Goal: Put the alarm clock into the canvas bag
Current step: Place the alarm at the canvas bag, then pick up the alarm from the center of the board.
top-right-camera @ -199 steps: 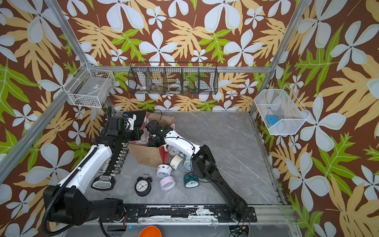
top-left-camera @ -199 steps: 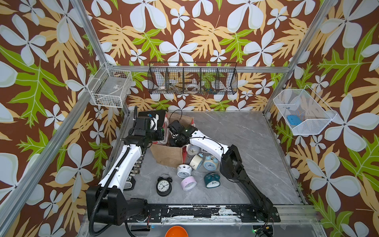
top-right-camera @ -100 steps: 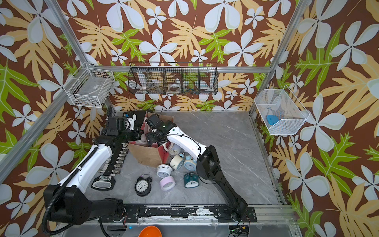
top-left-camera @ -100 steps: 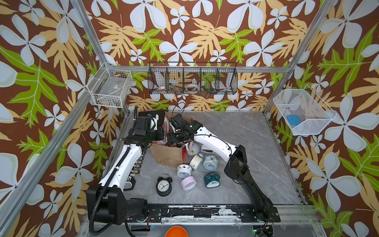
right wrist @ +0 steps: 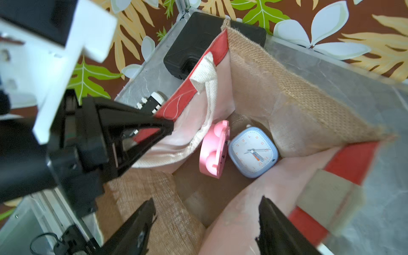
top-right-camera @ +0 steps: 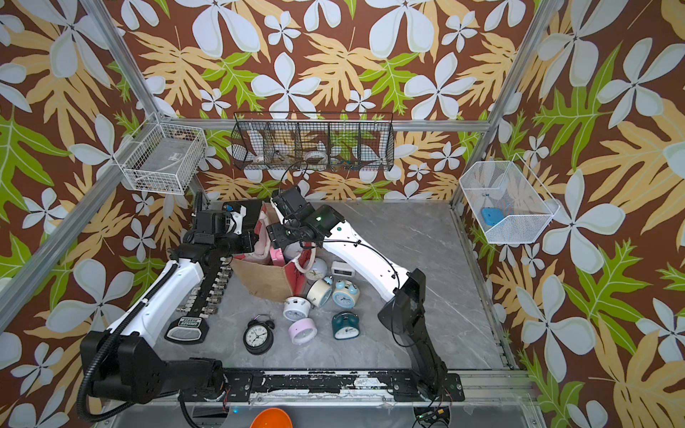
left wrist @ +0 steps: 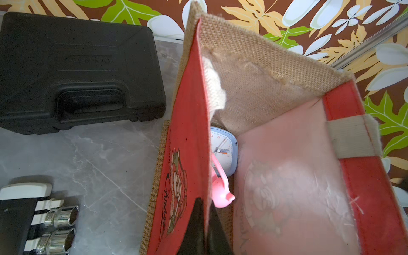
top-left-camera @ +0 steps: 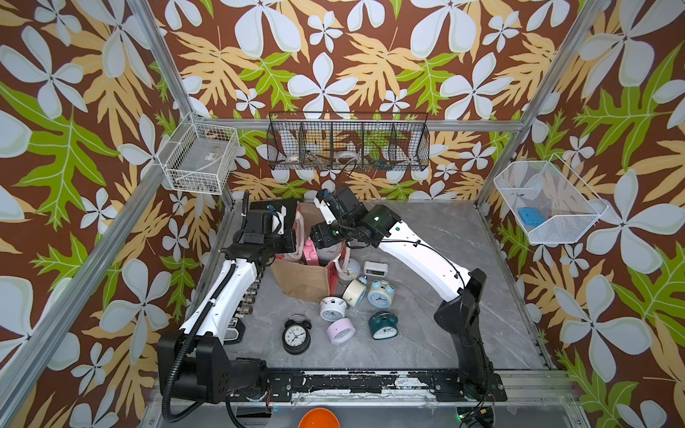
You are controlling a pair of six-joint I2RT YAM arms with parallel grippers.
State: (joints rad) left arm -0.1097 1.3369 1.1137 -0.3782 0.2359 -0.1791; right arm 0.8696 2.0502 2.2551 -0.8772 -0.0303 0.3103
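I look down into the open canvas bag (right wrist: pixel 287 92), which stands on the grey marbled surface (top-left-camera: pixel 426 333). The left fingers (right wrist: pixel 123 114) are pinched together on the rim of its red printed panel, holding the mouth open. The right fingers (right wrist: pixel 276 227) are spread wide and empty, poised over the opening.

The blue alarm clock (right wrist: pixel 252 152) lies face up on the bag floor, in a corner against the burlap side. A pink plastic item (right wrist: pixel 213 150) stands on edge, touching it.

I judge the drop done and the release already past. Next I should move the right arm, already up and clear of the rim, to the other clocks. Other clocks (top-left-camera: pixel 380 294) lie on the surface just beside the bag.

The bag's sides are coarse tan burlap with an open weave. Its lining is pale, smooth and slightly creased, and its handle is thick white woven webbing. The blue clock is a rounded square of smooth plastic with a white dial. The pink item has rounded bumps.
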